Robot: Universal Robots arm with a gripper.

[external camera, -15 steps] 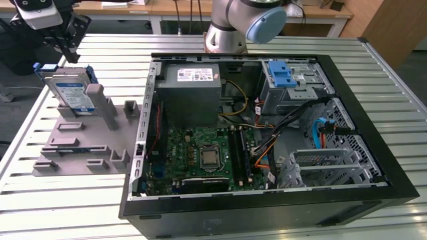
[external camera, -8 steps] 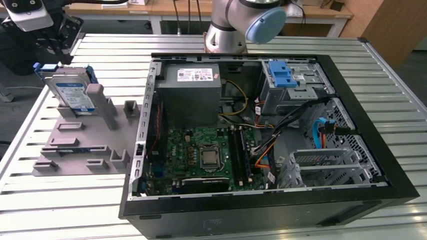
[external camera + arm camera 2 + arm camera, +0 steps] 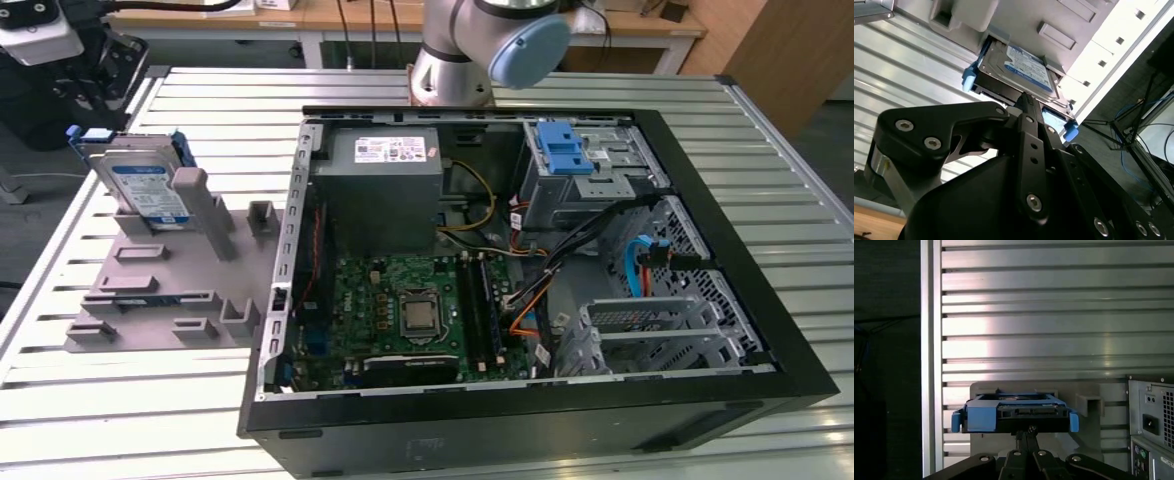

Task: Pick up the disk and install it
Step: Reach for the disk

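The gripper (image 3: 1026, 100) has its two black fingers pressed tight together, and there is nothing between them. In both wrist views its tips point at the disk (image 3: 1021, 67) and sit near one end of it. I cannot tell if they touch it. The disk is a flat silver box with a blue and white sticker and blue plastic rails on its sides. In the first wrist view you see its end (image 3: 1014, 412), with a blue corner on each side. In the exterior view the disk (image 3: 144, 185) stands up on its edge, leaning a bit, in a slot of a grey holder (image 3: 160, 290). The holder lies on a table (image 3: 120, 400) made of long metal strips, on the exterior view's left. Just beside the holder lies a big black computer case (image 3: 534, 425) with its side off. Inside it are a green board (image 3: 407, 310), a grey power box (image 3: 380, 190) and, to the right of that, a metal bay (image 3: 594, 190) with a blue latch (image 3: 567, 150) on top. Behind the case stands the arm (image 3: 467, 50).
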